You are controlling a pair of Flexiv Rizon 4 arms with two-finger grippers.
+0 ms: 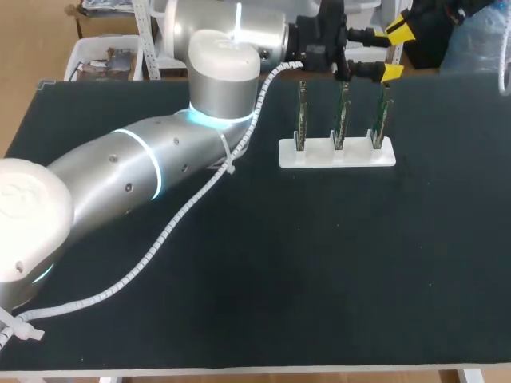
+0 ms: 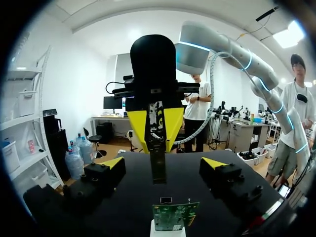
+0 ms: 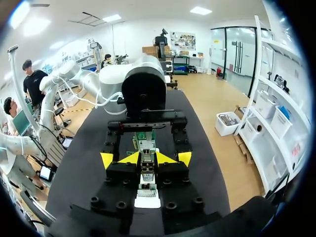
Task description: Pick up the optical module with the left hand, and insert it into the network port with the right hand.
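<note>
The optical module [image 2: 158,168], a slim dark metal bar, hangs from my right gripper [image 2: 155,129], whose two yellow tips are shut on its upper end. My left gripper [image 2: 164,165] stands open around the module, a yellow tip on either side and neither touching it. In the right wrist view my right gripper [image 3: 147,158] clamps the module [image 3: 146,153], with the left fingertips [image 3: 106,159] spread wide beside it. From above, my left gripper [image 1: 395,52] is open above the far right board. The network port [image 2: 166,200] sits on top of a green board [image 2: 175,216] just below the module.
A white stand [image 1: 336,155] holds three upright green circuit boards [image 1: 341,116] in a row at the back of the black table [image 1: 319,263]. My left arm [image 1: 144,167] lies across the left half, with a white cable along it.
</note>
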